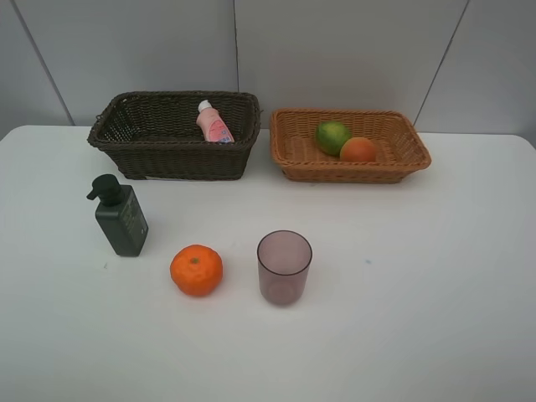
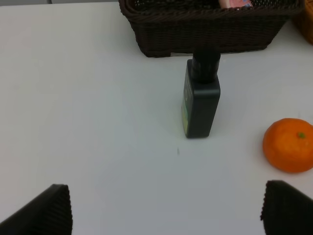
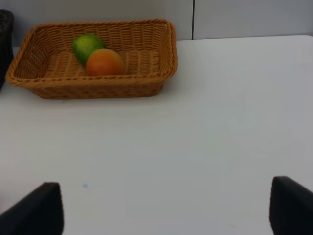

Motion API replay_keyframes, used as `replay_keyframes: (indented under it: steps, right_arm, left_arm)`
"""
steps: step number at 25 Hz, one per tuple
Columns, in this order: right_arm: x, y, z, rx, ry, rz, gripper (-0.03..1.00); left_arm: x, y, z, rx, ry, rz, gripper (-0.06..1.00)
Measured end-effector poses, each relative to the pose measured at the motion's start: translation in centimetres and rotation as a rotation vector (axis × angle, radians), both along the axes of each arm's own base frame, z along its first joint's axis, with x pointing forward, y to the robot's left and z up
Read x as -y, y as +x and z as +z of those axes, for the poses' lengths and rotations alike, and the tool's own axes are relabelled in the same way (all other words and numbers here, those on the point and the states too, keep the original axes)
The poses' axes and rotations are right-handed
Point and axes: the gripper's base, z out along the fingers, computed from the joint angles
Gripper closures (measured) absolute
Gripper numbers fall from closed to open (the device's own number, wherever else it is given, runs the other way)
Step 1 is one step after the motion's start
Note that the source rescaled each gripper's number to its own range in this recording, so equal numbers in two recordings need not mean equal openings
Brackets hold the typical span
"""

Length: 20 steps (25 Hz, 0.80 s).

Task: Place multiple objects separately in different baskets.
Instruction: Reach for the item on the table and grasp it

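A dark green pump bottle (image 1: 122, 218) (image 2: 201, 98) stands on the white table in front of the dark brown basket (image 1: 176, 151) (image 2: 205, 34). Inside that basket leans a small pink bottle (image 1: 213, 123) (image 2: 235, 4). An orange mandarin (image 1: 197, 270) (image 2: 289, 144) sits beside a translucent purplish cup (image 1: 284, 266). The light tan basket (image 1: 381, 163) (image 3: 98, 85) holds a green fruit (image 1: 332, 136) (image 3: 87, 45) and a peach (image 1: 358, 150) (image 3: 104, 62). My left gripper (image 2: 166, 215) is open, well short of the pump bottle. My right gripper (image 3: 164, 210) is open over bare table. Neither arm shows in the exterior high view.
The white table (image 1: 419, 276) ends at a grey panelled wall (image 1: 335, 50) just behind the two baskets, which stand side by side with a narrow gap between them.
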Motion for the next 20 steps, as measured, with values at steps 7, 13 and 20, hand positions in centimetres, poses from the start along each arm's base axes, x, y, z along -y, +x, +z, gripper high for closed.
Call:
replay_keyframes:
  steps: [7, 13, 20]
  right_arm:
    - [0.00, 0.00, 0.00, 0.000, 0.000, 0.000, 0.18]
    - [0.00, 0.00, 0.00, 0.000, 0.000, 0.000, 0.18]
    - [0.00, 0.00, 0.00, 0.000, 0.000, 0.000, 0.18]
  left_arm:
    - [0.00, 0.00, 0.00, 0.000, 0.000, 0.000, -0.06]
    - [0.00, 0.00, 0.00, 0.000, 0.000, 0.000, -0.06]
    - [0.12, 0.00, 0.02, 0.001, -0.015, -0.007, -0.06]
